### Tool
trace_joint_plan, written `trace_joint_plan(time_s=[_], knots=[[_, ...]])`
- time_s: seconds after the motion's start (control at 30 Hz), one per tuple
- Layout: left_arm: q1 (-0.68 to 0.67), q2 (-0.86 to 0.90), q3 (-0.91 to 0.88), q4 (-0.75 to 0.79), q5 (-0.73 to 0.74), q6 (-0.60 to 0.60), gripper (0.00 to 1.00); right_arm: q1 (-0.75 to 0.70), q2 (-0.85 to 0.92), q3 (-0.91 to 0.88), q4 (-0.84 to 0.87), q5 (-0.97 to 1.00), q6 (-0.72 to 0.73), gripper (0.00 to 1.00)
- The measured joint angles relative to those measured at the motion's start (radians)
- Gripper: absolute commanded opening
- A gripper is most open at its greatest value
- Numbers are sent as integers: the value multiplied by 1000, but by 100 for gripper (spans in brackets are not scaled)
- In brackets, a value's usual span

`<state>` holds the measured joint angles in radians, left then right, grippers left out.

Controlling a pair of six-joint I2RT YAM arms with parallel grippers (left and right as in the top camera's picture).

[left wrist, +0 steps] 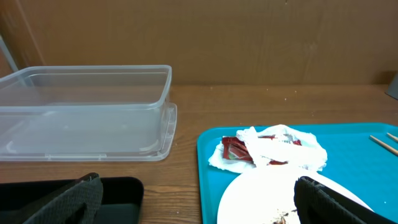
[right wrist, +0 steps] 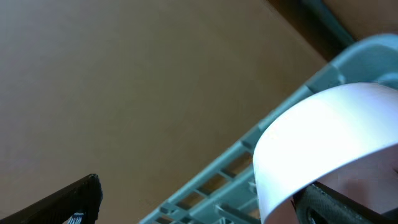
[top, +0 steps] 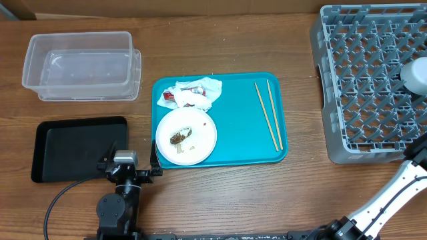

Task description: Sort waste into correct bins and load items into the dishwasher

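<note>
Clear glossy plastic tub (top: 81,65), matt black tray (top: 73,150), crumpled paper napkin (top: 195,93), wood-grain table (top: 233,200).

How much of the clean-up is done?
One white dish sits in the grey rack. Nothing is gripped: both arms' jaws stand open. Left on the teal tray: plate with scraps, napkin, wrapper, chopsticks. The clear tub and black tray hold nothing yet.
</note>
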<state>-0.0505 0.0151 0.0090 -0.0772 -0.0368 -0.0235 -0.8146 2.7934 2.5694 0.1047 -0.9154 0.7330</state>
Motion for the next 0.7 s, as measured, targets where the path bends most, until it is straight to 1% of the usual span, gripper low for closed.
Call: trace_joint_plan(time_s=[0.17, 0.27, 0.4, 0.67, 0.7], knots=[[0, 0, 0, 0, 0, 0, 100, 26, -65, 0, -21, 79, -17, 100], [0, 0, 0, 0, 0, 0, 100, 58, -104, 1, -142, 164, -61, 100], [0, 0, 0, 0, 0, 0, 100, 108, -113, 1, -281, 292, -114, 100], [0, 0, 0, 0, 0, 0, 100, 145, -111, 0, -293, 407, -208, 100], [0, 0, 0, 0, 0, 0, 100, 145, -111, 0, -305, 425, -216, 96]])
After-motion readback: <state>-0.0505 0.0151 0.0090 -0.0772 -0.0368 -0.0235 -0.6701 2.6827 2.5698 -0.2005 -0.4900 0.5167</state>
